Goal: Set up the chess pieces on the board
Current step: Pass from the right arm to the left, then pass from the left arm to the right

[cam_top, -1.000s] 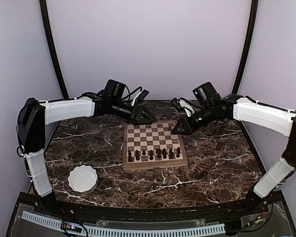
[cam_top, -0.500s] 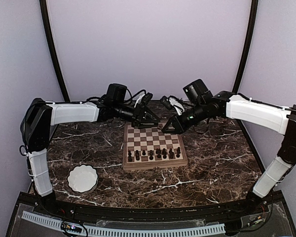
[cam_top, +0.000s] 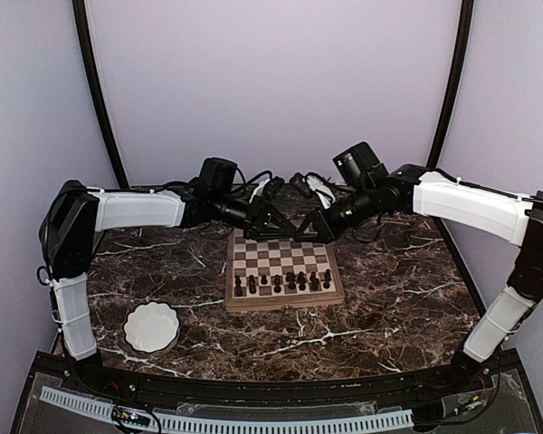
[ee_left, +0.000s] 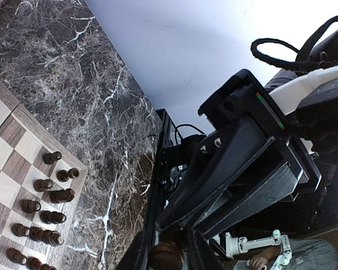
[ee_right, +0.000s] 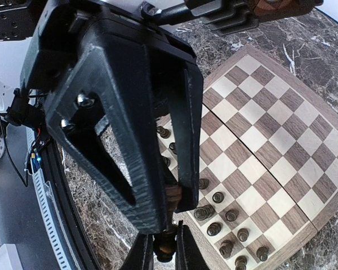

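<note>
Marble table (cam_top: pixel 389 298), board (cam_top: pixel 285 303), chess pieces (cam_top: pixel 290 282); left fingers (cam_top: pixel 285 231), right fingers (cam_top: pixel 309 230) clamp one chessman (ee_right: pixel 164 246), wrist views only.

I have left arm (cam_top: pixel 131 210) and right arm (cam_top: pixel 471 206) stretched far forward and angled inward; left gripper (cam_top: pixel 288 233) meets right gripper (cam_top: pixel 308 231) tip to tip, right jaws closed, left jaws narrow, grip unclear

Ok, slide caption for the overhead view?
Left gripper and right gripper meet tip to tip over the far edge of the board; chess pieces line its near rows.
</note>
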Robot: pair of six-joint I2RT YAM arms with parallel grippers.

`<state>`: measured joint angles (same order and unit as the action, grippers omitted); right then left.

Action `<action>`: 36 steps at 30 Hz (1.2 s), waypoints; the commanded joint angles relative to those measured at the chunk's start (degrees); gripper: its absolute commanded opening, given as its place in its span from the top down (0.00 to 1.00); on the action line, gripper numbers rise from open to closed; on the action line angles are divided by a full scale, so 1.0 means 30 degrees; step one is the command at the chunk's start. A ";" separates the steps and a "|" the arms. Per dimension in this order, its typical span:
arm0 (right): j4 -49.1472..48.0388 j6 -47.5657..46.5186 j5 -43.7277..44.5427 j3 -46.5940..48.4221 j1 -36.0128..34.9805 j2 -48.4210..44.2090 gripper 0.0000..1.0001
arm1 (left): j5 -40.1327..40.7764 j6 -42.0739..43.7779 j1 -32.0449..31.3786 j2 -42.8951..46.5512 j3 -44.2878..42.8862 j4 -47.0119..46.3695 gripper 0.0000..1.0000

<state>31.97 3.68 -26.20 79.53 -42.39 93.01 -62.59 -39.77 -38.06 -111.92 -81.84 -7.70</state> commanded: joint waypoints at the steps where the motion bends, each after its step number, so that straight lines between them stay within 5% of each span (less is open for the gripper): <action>1: -0.0468 0.0011 -0.0046 0.0402 -0.0196 -0.0085 0.94 | -0.0894 -0.0530 -0.0102 0.0128 0.0467 -0.1288 0.81; 3: -0.0314 -0.0106 0.0090 0.0371 -0.0196 -0.0232 0.93 | -0.1054 -0.0772 -0.0095 0.0128 0.0510 -0.1646 0.87; 8: -0.1122 0.1376 0.0569 -0.0502 0.0373 -0.1520 0.73 | -0.0758 -0.1358 0.0123 0.0501 0.0333 -0.2908 0.92; 15: -0.9115 0.8572 -0.2996 -0.4667 0.3493 -0.4354 0.52 | 0.1973 -0.3142 0.1054 0.1219 0.0349 -0.6455 0.93; 29: -1.3483 1.2553 -0.5390 -0.4088 0.3701 -0.1668 0.48 | 0.2714 -0.6061 0.1101 0.0722 0.0864 -1.0976 0.92; 36: -1.4432 1.3136 -0.6103 -0.3921 0.3672 -0.1109 0.55 | 0.2644 -0.6640 0.1058 0.0714 0.1381 -1.1815 0.92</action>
<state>-6.13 41.12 -42.02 66.41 -31.03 88.90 -54.11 -58.24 -34.65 -111.90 -78.89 -39.07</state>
